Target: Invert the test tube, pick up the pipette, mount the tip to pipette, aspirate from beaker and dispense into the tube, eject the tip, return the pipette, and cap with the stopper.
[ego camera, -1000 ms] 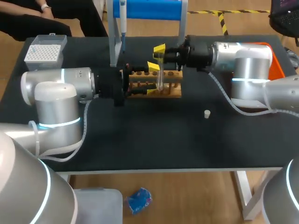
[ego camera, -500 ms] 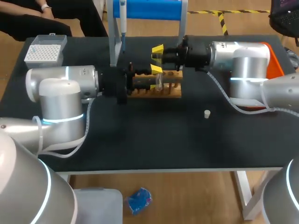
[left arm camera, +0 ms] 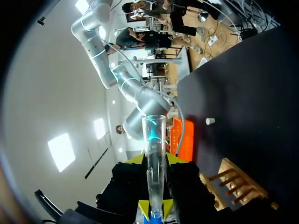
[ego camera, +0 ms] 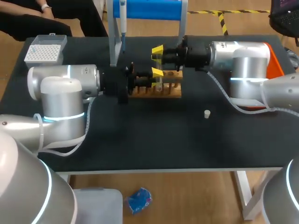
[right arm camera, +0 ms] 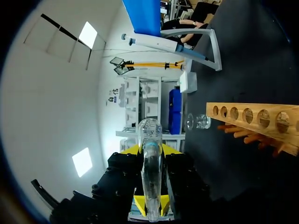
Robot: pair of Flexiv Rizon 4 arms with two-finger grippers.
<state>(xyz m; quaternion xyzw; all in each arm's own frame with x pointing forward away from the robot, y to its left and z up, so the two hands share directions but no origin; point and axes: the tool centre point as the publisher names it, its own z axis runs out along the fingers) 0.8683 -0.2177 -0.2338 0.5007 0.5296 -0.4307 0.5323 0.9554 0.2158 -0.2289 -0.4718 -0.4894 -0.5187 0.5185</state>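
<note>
Test tube (left arm camera: 154,154) in left tool (left arm camera: 155,207), wooden rack (right arm camera: 252,116) alongside, right tool (right arm camera: 148,205) opposite.

A wooden rack (ego camera: 172,92) with a row of round holes stands on the black table (ego camera: 154,140), just beside the left gripper (left arm camera: 154,206). Seen from the right gripper (right arm camera: 150,204), it lies ahead and off to one side, with its holes turned that way. Past the rack, farther from both grippers, is a grey stand (ego camera: 113,44) with a blue top. A white box (ego camera: 43,52) with a dotted top sits well apart from the left gripper, at the table's far corner. An orange object (ego camera: 276,65) lies well behind the right gripper, at the table's edge.
</note>
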